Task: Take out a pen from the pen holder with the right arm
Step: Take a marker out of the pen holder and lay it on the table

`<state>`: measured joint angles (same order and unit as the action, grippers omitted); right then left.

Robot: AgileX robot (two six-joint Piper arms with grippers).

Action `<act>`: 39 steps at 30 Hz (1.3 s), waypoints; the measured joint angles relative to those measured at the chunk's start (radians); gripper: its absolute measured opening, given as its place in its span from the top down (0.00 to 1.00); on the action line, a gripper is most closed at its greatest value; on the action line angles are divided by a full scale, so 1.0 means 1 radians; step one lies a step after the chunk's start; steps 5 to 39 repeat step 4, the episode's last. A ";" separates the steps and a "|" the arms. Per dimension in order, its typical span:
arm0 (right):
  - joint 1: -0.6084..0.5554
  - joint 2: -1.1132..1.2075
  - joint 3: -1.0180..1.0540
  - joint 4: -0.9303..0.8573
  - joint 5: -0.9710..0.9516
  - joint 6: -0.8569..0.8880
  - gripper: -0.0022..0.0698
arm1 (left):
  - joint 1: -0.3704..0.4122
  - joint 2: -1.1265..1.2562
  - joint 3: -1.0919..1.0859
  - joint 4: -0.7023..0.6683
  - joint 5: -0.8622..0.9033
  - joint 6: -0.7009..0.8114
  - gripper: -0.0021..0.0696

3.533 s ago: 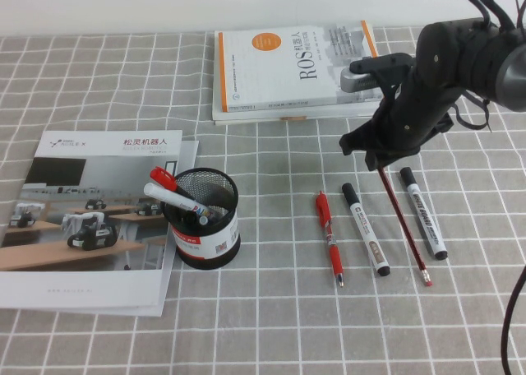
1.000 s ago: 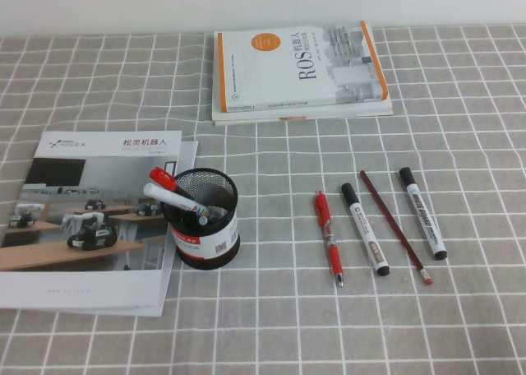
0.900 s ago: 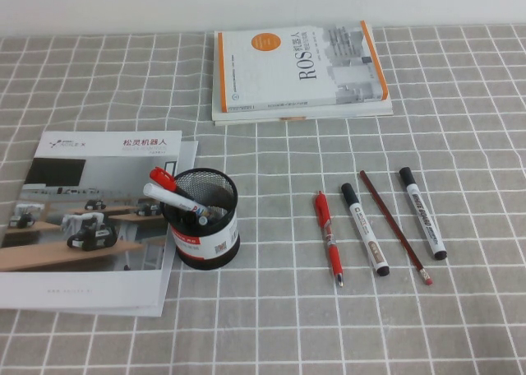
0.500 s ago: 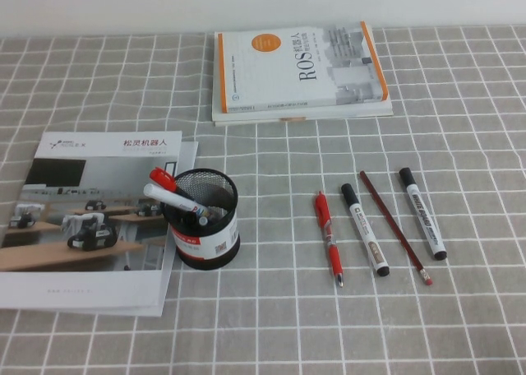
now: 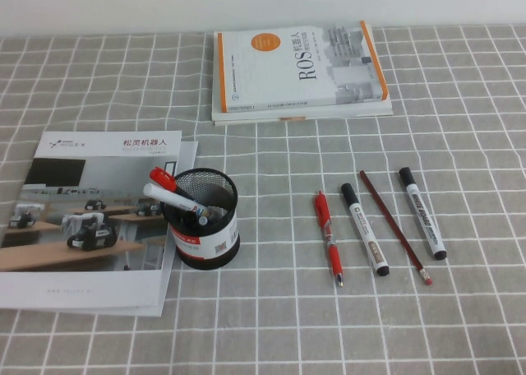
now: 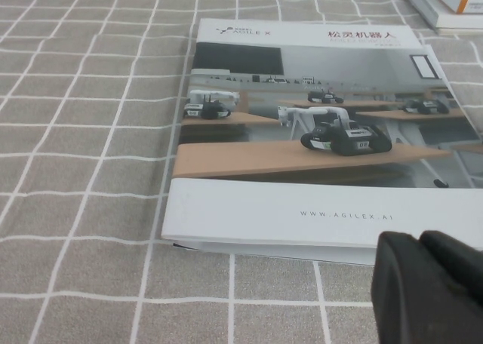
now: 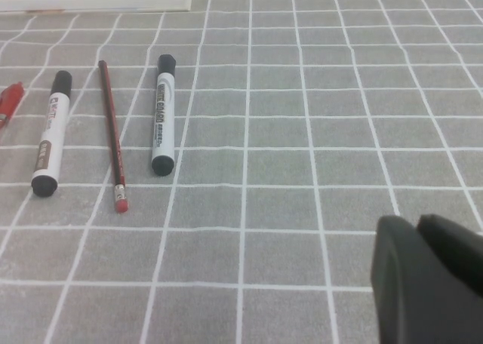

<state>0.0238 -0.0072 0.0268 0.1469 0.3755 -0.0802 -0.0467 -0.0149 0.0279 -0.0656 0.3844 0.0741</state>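
High view has lost the right arm, so we judge the take-out done: red pencil (image 5: 394, 227) lies on the worktop (image 5: 288, 326) right of the pen holder (image 5: 205, 227), right end effector (image 7: 417, 231) closed empty nearby, left end effector (image 6: 419, 242) closed empty beside brochure (image 6: 302, 133).

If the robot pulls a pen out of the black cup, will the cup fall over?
Probably not: the cup looks broad-based and stands upright. It is thin mesh, so likely light; a snagged pen might drag or tilt it. Right gripper hovers low near the loose markers, left gripper by the booklet, both jaws shut.
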 joint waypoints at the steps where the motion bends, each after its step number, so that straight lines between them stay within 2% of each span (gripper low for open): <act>1: 0.000 0.000 0.000 0.000 0.000 0.000 0.99 | 0.000 0.000 0.000 0.000 0.000 0.000 0.98; 39: 0.000 0.000 0.000 0.000 0.001 0.000 0.99 | 0.000 0.000 0.000 0.000 0.000 0.000 0.98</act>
